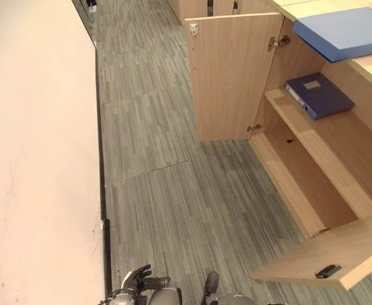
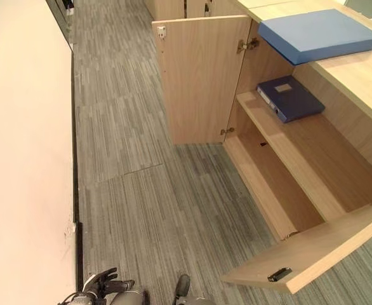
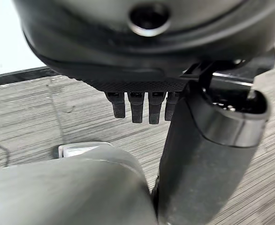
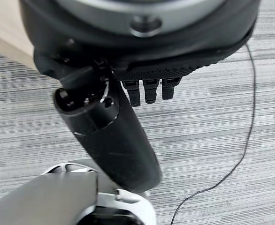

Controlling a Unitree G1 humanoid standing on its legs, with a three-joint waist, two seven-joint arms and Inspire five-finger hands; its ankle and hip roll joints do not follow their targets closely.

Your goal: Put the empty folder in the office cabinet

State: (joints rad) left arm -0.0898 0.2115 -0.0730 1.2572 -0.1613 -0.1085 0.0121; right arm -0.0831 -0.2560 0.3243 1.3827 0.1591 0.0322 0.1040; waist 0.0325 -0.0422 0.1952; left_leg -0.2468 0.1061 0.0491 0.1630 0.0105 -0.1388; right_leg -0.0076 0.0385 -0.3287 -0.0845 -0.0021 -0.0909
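so both my hands are hanging loose and holding nothing, left hand (image 3: 142,101) and right hand (image 4: 149,86) over the carpet (image 1: 173,190), while the light blue folder (image 1: 343,30) sits on top of the open cabinet (image 1: 313,165), a dark blue binder (image 1: 318,94) on its upper shelf

No readable text, nos. or signs anywhere. Dark blue folder (image 1: 319,94) on the cabinet's upper shelf, approx. 2 o'clock, has a small pale label (image 1: 312,84) on its cover, but any print on it is too small to make out. Light blue folder (image 2: 318,33) on the cabinet top, approx. 1 o'clock, shows a plain cover.
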